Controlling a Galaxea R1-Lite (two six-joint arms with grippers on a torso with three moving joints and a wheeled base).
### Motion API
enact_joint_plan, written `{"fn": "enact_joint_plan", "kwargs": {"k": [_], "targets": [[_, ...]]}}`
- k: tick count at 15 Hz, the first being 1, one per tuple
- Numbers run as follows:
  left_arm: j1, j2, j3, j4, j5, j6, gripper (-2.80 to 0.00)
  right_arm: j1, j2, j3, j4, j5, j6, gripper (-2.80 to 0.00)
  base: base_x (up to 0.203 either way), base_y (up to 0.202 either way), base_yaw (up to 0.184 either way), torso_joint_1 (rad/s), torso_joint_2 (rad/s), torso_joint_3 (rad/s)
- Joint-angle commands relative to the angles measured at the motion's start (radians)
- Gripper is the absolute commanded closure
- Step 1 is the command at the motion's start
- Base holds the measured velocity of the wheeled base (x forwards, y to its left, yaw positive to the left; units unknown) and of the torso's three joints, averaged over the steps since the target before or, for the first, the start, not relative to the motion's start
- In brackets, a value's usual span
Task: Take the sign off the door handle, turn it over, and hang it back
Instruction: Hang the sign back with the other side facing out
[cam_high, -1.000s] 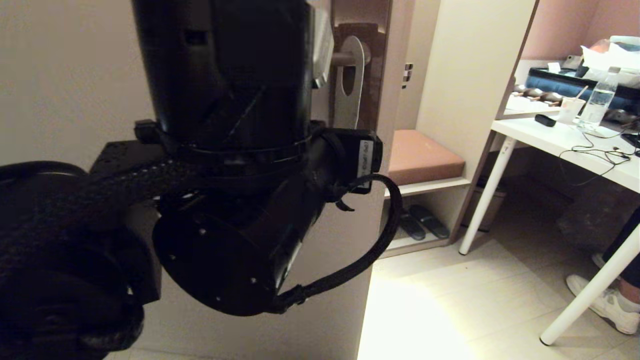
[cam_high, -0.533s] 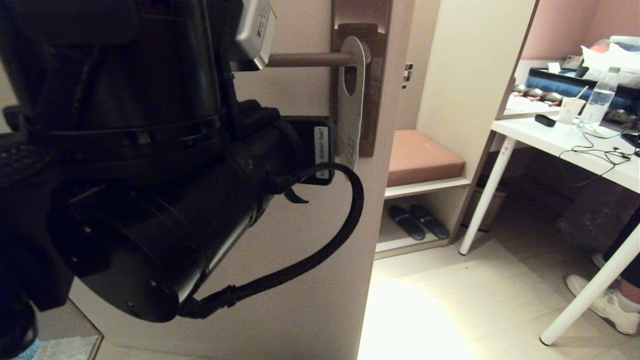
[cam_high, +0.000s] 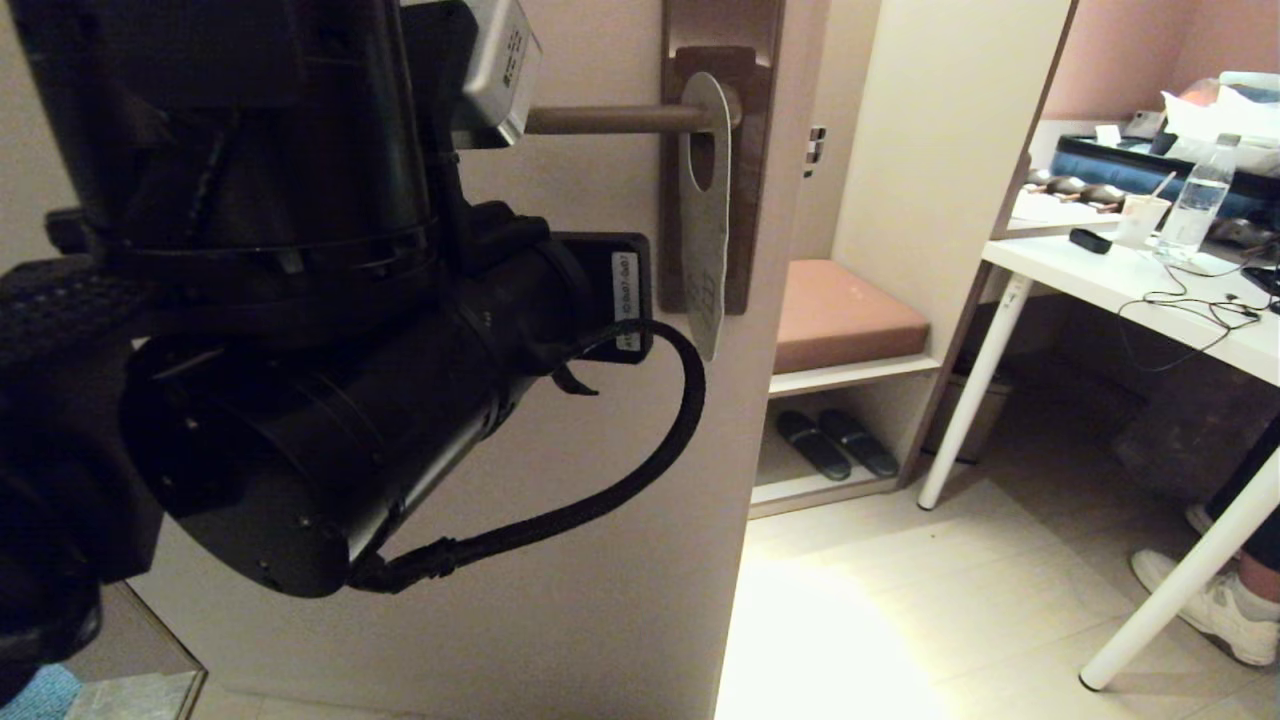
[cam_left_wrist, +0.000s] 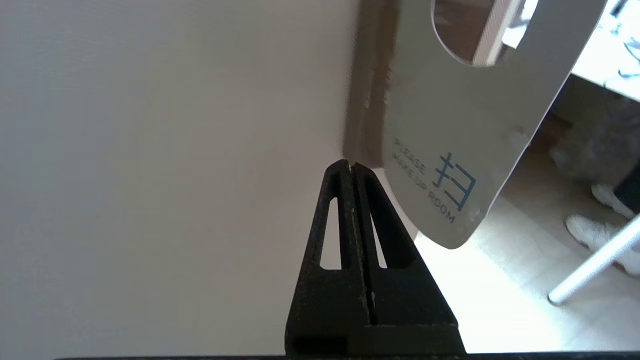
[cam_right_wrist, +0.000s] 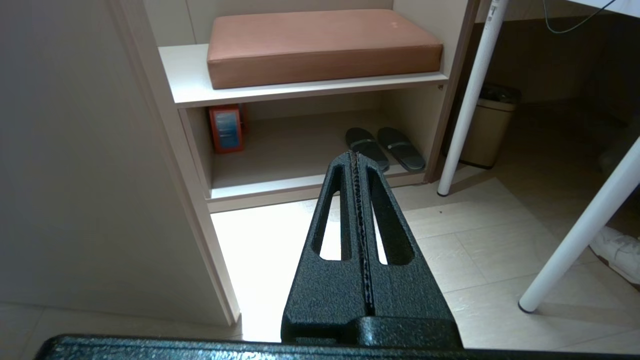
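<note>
The sign hangs by its big hole on the door handle, a brown lever on a tall brown backplate. It hangs edge-on to the head view. In the left wrist view the sign shows its off-white side with "PLEASE MAKE UP ROOM". My left gripper is shut and empty, its tip just beside the sign's lower edge, close to the door. My left arm fills the left of the head view and hides its fingers there. My right gripper is shut and empty, low, pointing nearly level toward the shelf unit.
Right of the door stands a shelf unit with a brown cushion and dark slippers below. A white table with a bottle stands at the right, its legs reaching the floor. A person's shoe is beside one leg.
My left arm has moved left and back from the handle, uncovering the lever. The sign now hangs free and straighter on the handle.
</note>
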Motion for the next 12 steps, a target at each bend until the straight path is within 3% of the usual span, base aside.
{"fn": "enact_joint_plan", "kwargs": {"k": [1,9,12], "targets": [[0.024,0.043,-0.011,-0.005,-0.031,0.000,0.00,0.000,0.001,0.000,-0.001,0.000,0.000,0.00,0.000,0.000,0.000,0.000,0.00,0.000],[0.039,0.186,-0.138,-0.010,-0.060,-0.002,0.00,0.000,0.001,0.000,-0.001,0.000,0.000,0.00,0.000,0.000,0.000,0.000,0.00,0.000],[0.041,0.220,-0.182,-0.032,-0.110,0.000,0.00,0.001,0.001,0.000,-0.001,0.000,0.000,0.00,0.000,0.000,0.000,0.000,0.00,0.000]]}}
